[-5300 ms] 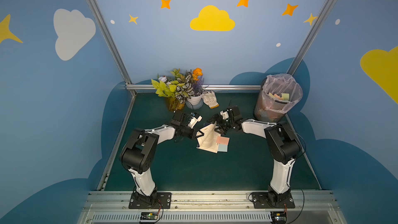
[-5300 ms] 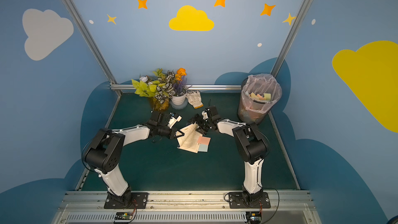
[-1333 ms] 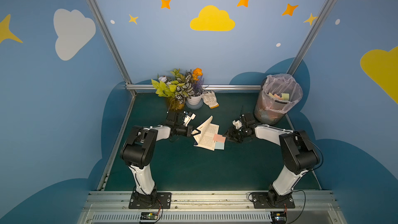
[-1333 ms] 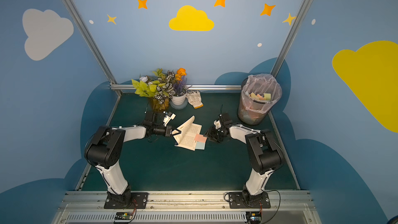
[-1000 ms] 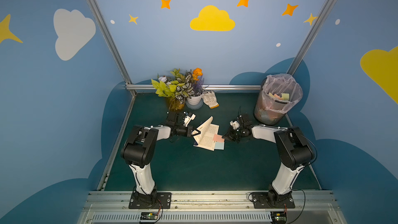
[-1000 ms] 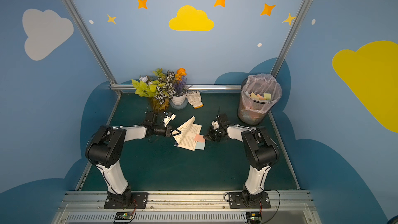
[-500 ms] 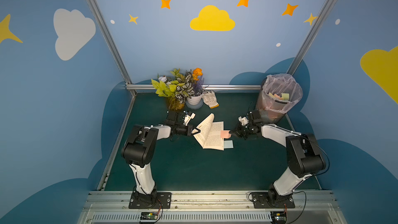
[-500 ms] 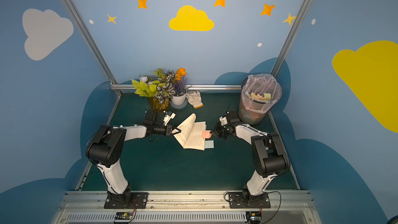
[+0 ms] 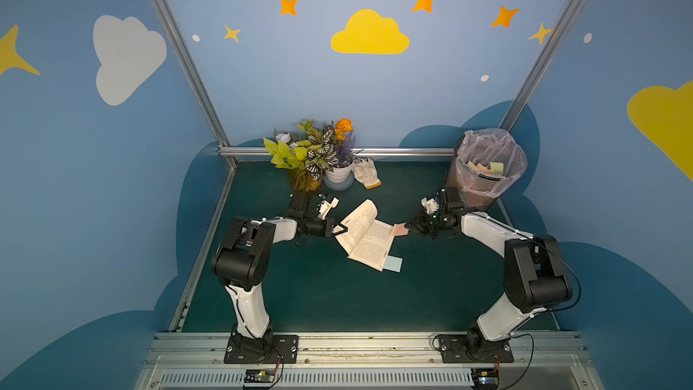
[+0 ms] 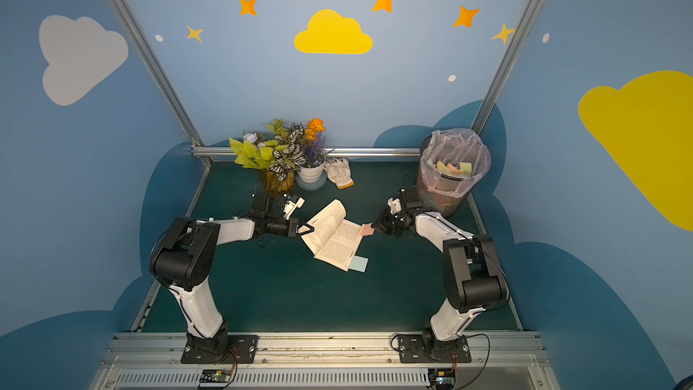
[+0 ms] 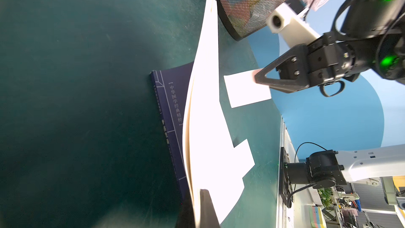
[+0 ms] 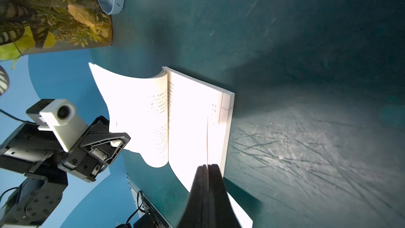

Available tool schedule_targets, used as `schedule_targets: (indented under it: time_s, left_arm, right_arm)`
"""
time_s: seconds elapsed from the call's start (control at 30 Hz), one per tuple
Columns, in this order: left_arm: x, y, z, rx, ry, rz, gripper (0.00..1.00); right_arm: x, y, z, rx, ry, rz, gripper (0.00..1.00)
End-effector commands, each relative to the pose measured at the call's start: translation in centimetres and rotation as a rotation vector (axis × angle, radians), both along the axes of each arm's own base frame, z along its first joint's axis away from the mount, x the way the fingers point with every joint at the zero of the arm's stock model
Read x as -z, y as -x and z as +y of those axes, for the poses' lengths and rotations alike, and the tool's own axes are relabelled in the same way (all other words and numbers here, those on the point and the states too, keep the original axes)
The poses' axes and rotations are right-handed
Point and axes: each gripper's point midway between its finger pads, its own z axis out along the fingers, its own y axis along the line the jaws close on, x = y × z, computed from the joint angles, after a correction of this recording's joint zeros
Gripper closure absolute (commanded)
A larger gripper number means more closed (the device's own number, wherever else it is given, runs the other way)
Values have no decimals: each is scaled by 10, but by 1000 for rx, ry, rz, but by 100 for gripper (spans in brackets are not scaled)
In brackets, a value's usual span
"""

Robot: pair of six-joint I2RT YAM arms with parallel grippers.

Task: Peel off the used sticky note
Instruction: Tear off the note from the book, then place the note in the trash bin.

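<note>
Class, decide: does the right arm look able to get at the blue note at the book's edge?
Probably not yet: right gripper is shut on the pink note. The blue note lies close, with nothing between.

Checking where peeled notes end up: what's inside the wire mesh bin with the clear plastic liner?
Yellow, green and pink paper notes lie inside the plastic-lined mesh bin; whatever sits beneath them is covered.

Right gripper (image 11: pixel 256 78), tips tight on a pale sticky note (image 11: pixel 245 92) just beside the open book (image 11: pixel 205 117)
</note>
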Motion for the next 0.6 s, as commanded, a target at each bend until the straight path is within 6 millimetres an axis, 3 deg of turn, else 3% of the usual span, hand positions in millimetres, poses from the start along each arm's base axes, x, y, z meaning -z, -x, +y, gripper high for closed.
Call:
schedule_targets:
  time_s: [0.0,0.1,0.37,0.47,0.57]
  left_arm:
    - [17,5,4,-11,-36,65,97]
    - [18,4,4,-12,-38,65,97]
    - [18,4,4,-13,-42,64,97]
    - [18,5,3,-11,-42,61,97]
    - [18,4,4,-12,-44,62,97]
  right_arm:
    - [-62,-8,-6,-27,20,-154,100]
    - [-104,-16,-26,11,97,-254,100]
    - [-224,-37,-109,333,402,-591,100]
    - [-258,-41,-145,462,463,-633,100]
    - [-275,-54,-176,536,540,-627,100]
